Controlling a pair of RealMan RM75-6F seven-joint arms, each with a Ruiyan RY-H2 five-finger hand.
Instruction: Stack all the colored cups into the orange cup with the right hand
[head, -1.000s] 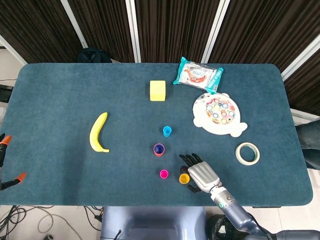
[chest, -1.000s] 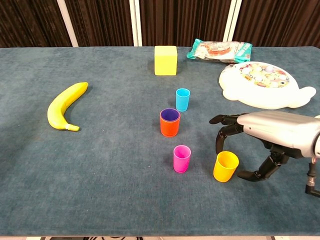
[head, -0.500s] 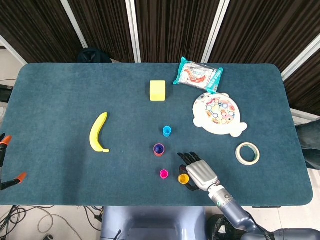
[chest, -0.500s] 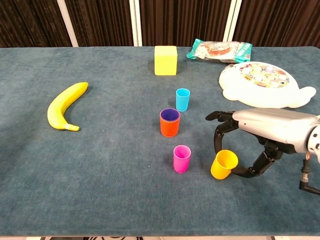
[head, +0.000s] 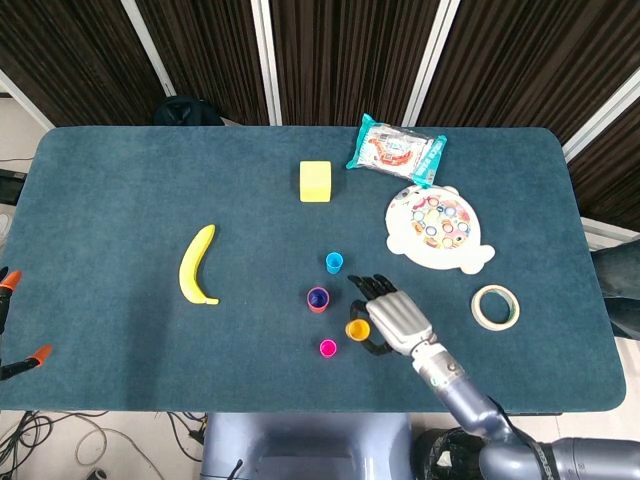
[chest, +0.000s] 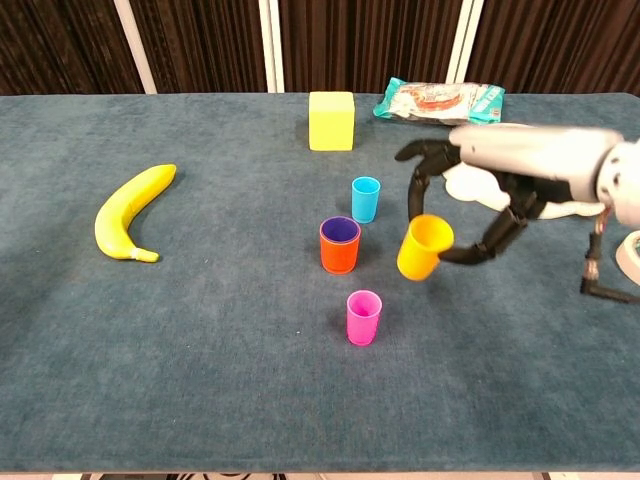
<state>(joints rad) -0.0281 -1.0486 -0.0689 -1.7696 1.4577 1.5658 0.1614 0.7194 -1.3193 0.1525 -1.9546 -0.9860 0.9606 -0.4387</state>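
My right hand (chest: 505, 170) (head: 396, 318) holds the yellow cup (chest: 424, 247) (head: 357, 329) off the table, tilted, just right of the orange cup (chest: 339, 244) (head: 318, 299). A purple cup sits nested inside the orange cup. The blue cup (chest: 366, 199) (head: 334, 262) stands upright behind the orange one. Upright in front of it is the pink cup (chest: 363, 317) (head: 328, 348). My left hand is at the left edge of the head view.
A banana (chest: 130, 213) lies at the left. A yellow block (chest: 331, 120) and a snack bag (chest: 437, 102) are at the back. A white toy plate (head: 437, 228) sits behind my right hand, a tape roll (head: 495, 307) to its right.
My right hand closed on the yellow cup, lifted it off the table and carried it back and left toward the orange cup.
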